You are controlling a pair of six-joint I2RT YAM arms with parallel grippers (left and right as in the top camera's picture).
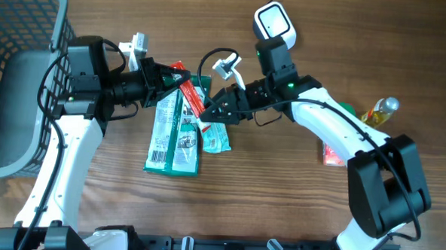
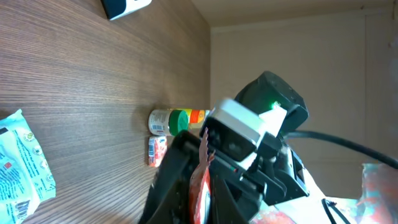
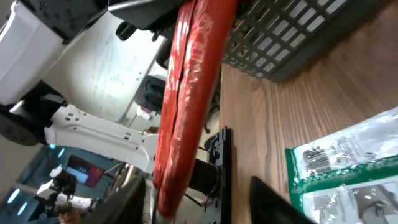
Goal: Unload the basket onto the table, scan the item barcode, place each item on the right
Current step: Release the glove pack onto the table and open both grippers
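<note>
Your left claw (image 1: 174,79) is pressed together, pinching the upper end of the red packet (image 1: 189,96). The packet is off the tabletop (image 1: 279,210), just off centre toward 11 o'clock in the overhead view, and slants from 11 down to 5 between both claws. Your right claw (image 1: 207,113) is at the packet's lower end, jaws spread. In the right wrist view the packet runs close along one finger with a clear gap to the other finger (image 3: 277,198), so there is no pinch there.

Under the packet, a green pouch lies flat, with a small teal pouch (image 1: 215,138) just beside it at its 3 o'clock. The white scanner (image 1: 275,23) is at 12 to 1 o'clock. The grey basket (image 1: 31,26) is at 9 o'clock. A bottle with a yellow-green label (image 1: 380,111) is at 3 o'clock, and another small red packet (image 1: 332,154) lies near it, partly hidden under your right arm.
</note>
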